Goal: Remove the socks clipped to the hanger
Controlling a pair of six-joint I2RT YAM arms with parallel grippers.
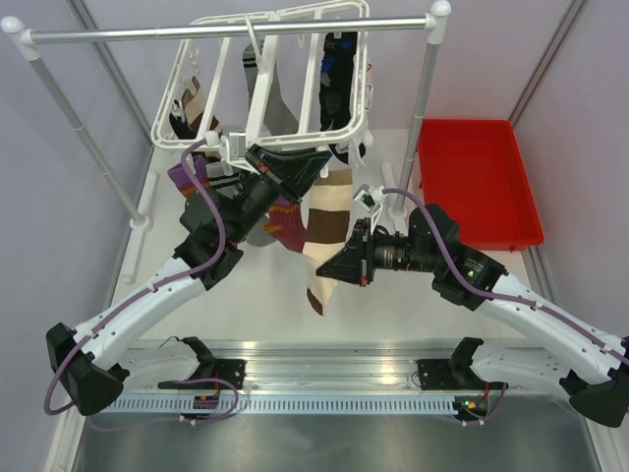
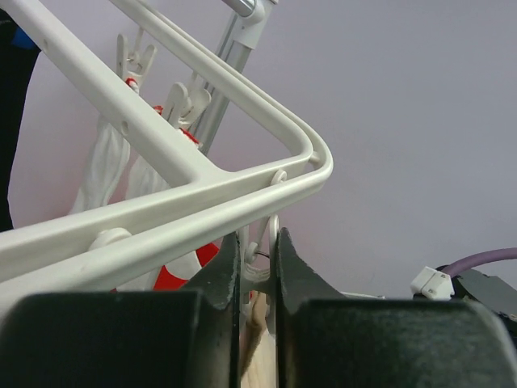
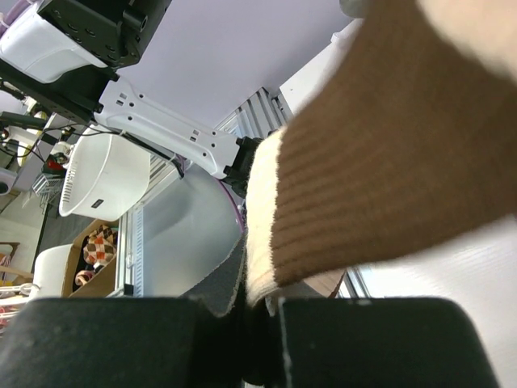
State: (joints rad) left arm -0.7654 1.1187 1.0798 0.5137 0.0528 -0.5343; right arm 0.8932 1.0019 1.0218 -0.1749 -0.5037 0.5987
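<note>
No text, number, brand mark or sign is legible in any of the three views. The only candidate is a small dark label (image 3: 98, 204) on the white tub (image 3: 109, 171), at nine o'clock in the right wrist view. It is too small to read.
</note>
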